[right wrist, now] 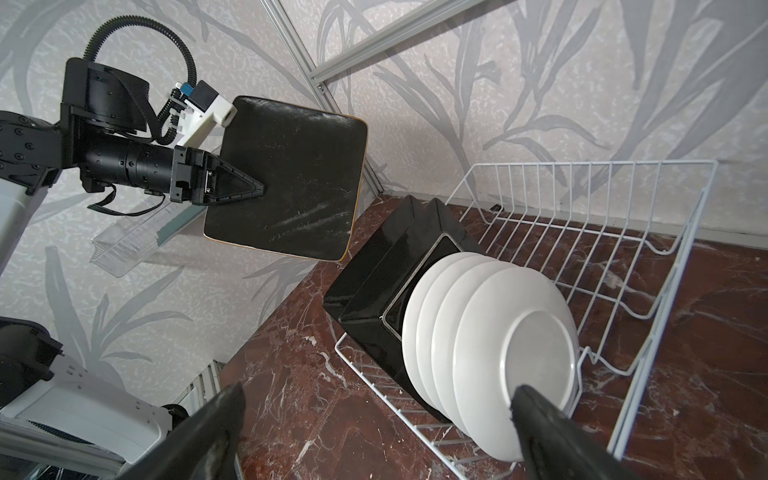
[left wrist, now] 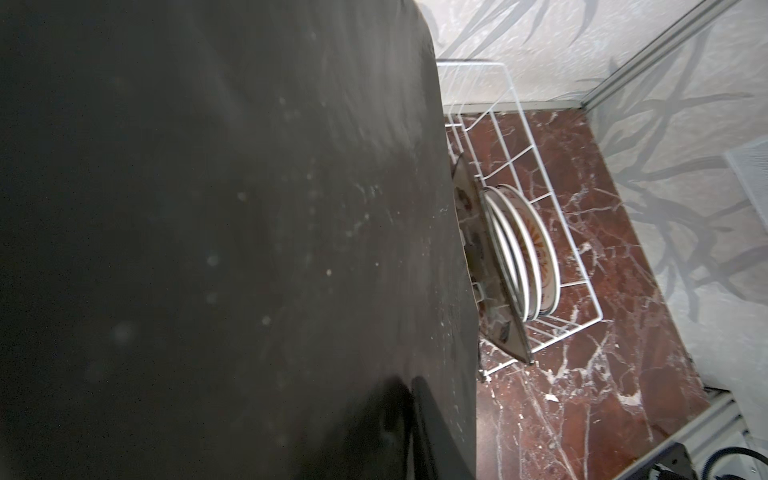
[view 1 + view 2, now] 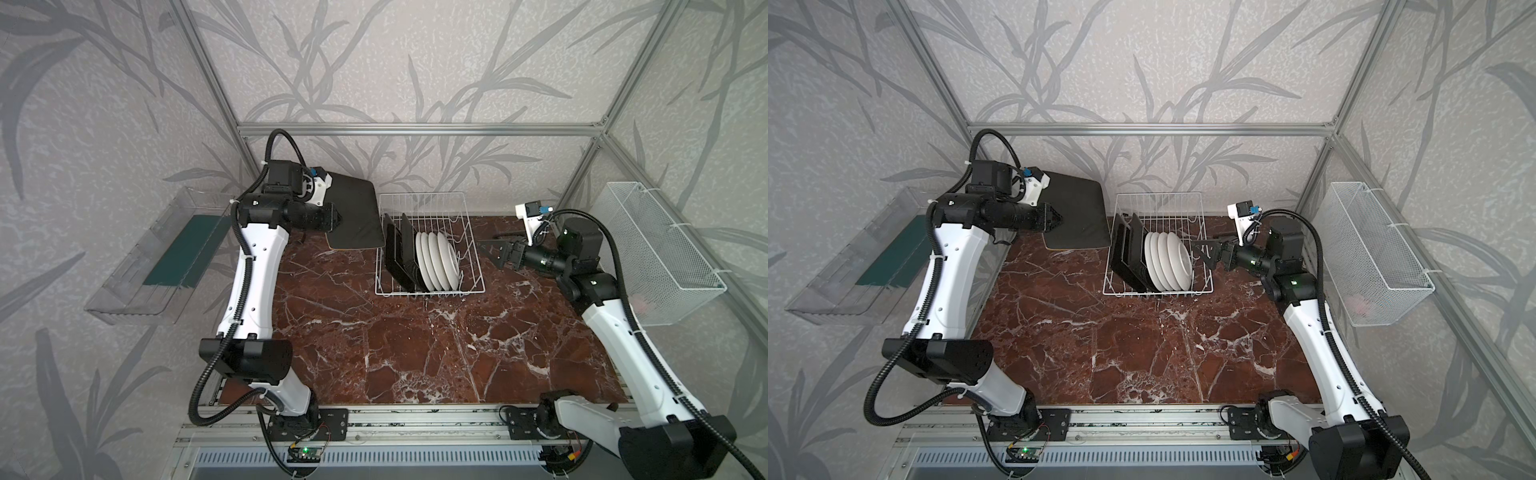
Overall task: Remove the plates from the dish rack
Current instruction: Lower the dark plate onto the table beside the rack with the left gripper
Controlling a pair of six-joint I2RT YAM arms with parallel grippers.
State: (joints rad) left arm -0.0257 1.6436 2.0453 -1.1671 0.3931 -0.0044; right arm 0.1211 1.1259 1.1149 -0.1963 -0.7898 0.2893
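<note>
The dish rack [image 3: 432, 293] stands far-centre holding two square plates [image 3: 399, 253] and four round white plates [image 3: 436, 259] upright, and a third square plate [image 3: 357, 208], black back up, hangs just left of it, clamped at its left edge by the left gripper [image 3: 336, 218]. Best to carry it clear of the wires and lower it flat and gently, while the right gripper [image 3: 492, 246], jaws wide apart and empty, hovers just right of the rack. Grey leaf-patterned walls [image 3: 415, 62] enclose the red-brown marbled table [image 3: 415, 353], a clear tray [image 3: 137, 266] left, a white mesh basket [image 3: 656, 253] right.
</note>
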